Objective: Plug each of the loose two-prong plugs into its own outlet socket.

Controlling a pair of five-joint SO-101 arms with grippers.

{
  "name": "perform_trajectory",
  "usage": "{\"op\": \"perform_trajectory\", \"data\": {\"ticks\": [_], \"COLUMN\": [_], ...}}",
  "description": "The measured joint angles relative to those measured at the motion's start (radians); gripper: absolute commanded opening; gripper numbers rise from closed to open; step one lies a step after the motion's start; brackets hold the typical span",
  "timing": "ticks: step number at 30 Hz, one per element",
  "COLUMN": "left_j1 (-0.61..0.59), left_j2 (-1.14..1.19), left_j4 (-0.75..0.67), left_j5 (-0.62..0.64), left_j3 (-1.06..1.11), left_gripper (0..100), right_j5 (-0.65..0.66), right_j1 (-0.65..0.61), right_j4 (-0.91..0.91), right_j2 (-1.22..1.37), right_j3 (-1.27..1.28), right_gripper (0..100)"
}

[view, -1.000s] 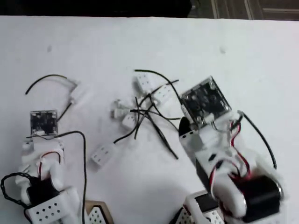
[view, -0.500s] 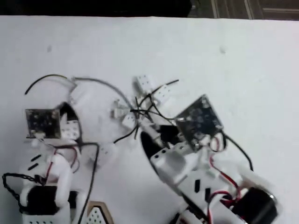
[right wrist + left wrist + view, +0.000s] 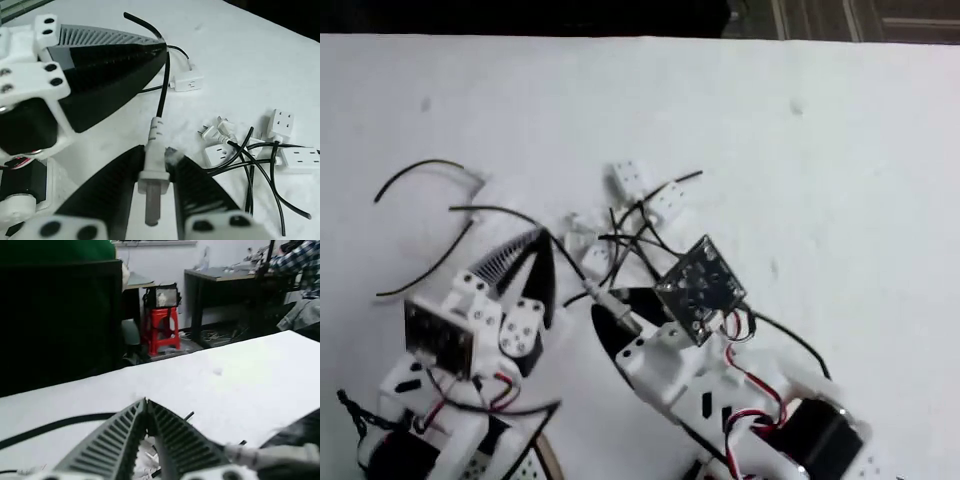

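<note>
My right gripper (image 3: 156, 152) is shut on a white two-prong plug (image 3: 152, 175), prongs pointing back toward the wrist. Its black cord (image 3: 161, 95) runs up to my left gripper (image 3: 162, 47), whose tips are pinched shut on it. In the high view the right gripper (image 3: 610, 310) holds the plug (image 3: 617, 306) at table centre, and the left gripper (image 3: 542, 240) sits just to its left. The left wrist view shows the left gripper (image 3: 146, 404) shut, with the plug (image 3: 260, 456) close by. White outlet sockets (image 3: 628, 178) (image 3: 668, 200) lie beyond in a tangle.
More white sockets (image 3: 282, 120) (image 3: 220, 152) (image 3: 189, 84) and loose plugs (image 3: 215, 131) lie among crossing black cords (image 3: 640, 240) behind the grippers. A loose black cord (image 3: 415, 168) curves at the far left. The white table (image 3: 840, 150) spreads open to the right and back.
The right arm swung left toward the table's middle. The left arm turned right, and its gripper came up to the plug's cord beside the right gripper.
</note>
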Motion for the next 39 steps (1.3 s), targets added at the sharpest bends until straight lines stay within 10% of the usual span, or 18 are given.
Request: {"op": "perform_trajectory", "data": {"ticks": [20, 39], "left_j1": [0.077, 0.114], "left_j2": [-0.003, -0.003], "left_j4": [0.25, 0.115], "left_j5": [-0.075, -0.075], "left_j3": [-0.178, -0.115], "left_gripper": [2, 2], "right_j5": [0.038, 0.038], "right_j1": [0.057, -0.101], "right_j4": [-0.186, -0.157], "right_j2": [-0.037, -0.046], "right_j3": [0.041, 0.107], "right_gripper": [1.7, 1.6]}}
